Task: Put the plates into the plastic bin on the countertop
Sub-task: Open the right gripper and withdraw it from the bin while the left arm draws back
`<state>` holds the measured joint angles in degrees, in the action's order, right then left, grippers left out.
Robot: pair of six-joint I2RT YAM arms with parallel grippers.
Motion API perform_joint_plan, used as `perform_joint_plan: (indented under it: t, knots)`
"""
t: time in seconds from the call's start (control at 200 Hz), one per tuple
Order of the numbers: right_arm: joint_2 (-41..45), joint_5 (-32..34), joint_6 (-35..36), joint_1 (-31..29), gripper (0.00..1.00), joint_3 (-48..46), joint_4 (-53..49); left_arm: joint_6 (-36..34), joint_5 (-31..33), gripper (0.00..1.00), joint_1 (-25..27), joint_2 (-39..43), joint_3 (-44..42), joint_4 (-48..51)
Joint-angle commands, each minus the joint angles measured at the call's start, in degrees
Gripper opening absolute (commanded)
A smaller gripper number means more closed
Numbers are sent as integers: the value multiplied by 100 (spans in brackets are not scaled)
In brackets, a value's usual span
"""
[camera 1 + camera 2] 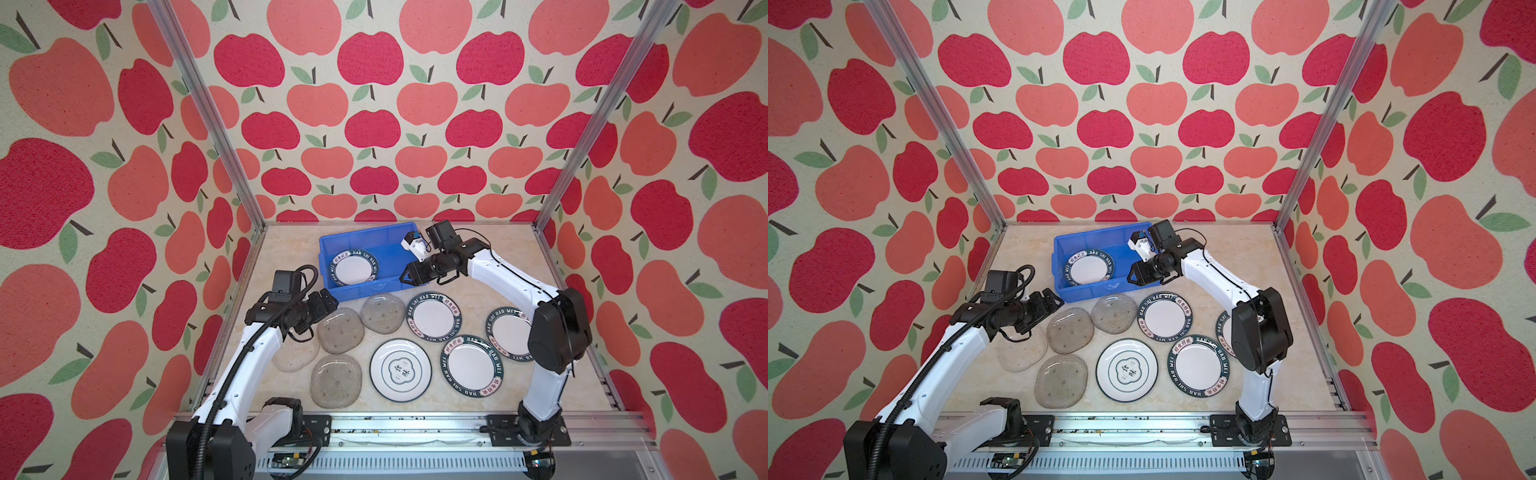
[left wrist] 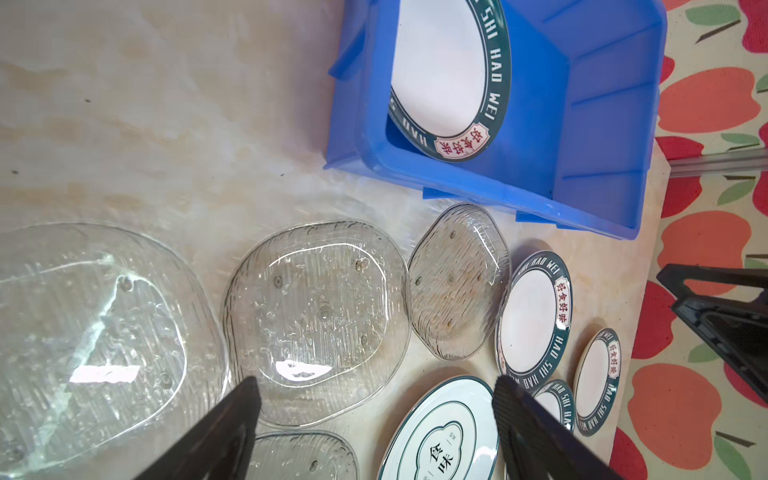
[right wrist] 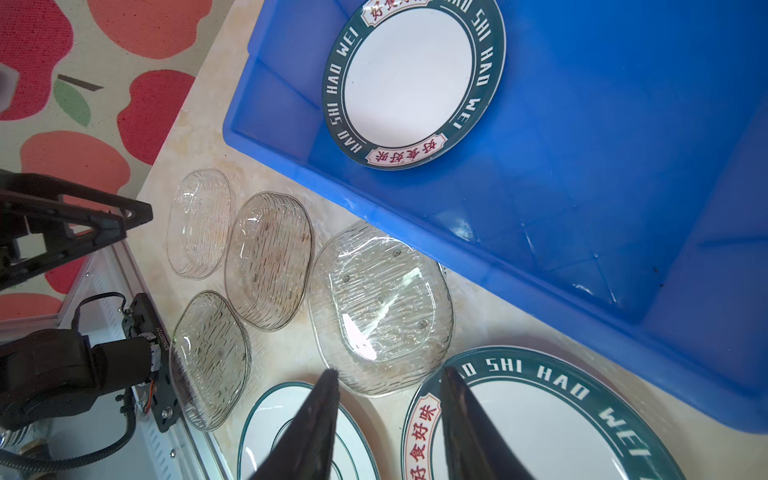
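The blue plastic bin (image 1: 361, 232) (image 1: 1096, 239) stands at the back of the countertop (image 1: 478, 257) and holds one green-rimmed plate (image 1: 356, 267) (image 3: 411, 79). In front of it lie several glass plates (image 1: 340, 330) (image 2: 316, 316), three green-rimmed plates (image 1: 434, 316) (image 1: 471, 365) (image 1: 507, 332) and the emblem plate (image 1: 400, 370). My left gripper (image 1: 328, 301) (image 2: 376, 384) hangs open and empty above the left glass plates, near the bin's front left corner. My right gripper (image 1: 409, 277) (image 3: 390, 372) is partly open and empty over the bin's front right corner.
My right arm's elbow (image 1: 557, 328) covers part of the rightmost green-rimmed plate. Aluminium rails (image 1: 415, 428) run along the front edge, with upright posts at the back corners. Apple-patterned walls close in three sides. Bare countertop lies to the right of the bin.
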<state>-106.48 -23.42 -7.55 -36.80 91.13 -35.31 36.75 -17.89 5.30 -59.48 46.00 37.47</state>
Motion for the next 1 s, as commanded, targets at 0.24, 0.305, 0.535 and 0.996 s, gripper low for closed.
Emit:
perform_joint_plan:
  t: [0.24, 0.305, 0.535, 0.996]
  knots:
    - [-878, -559, 288, -515, 39, 1143, -328, 1126, 408, 86, -1075, 1134, -820, -778]
    - [-1136, -651, 374, -726, 39, 1558, -507, 1299, 133, 86, -1366, 1166, -981, -1078]
    - [-1908, -778, 380, -1358, 42, 2769, -529, 964, 22, 85, -2181, 1014, -874, -503]
    - [-2231, -857, 619, -1587, 41, 2782, -453, 389, -529, 84, -2787, 469, -543, -1000]
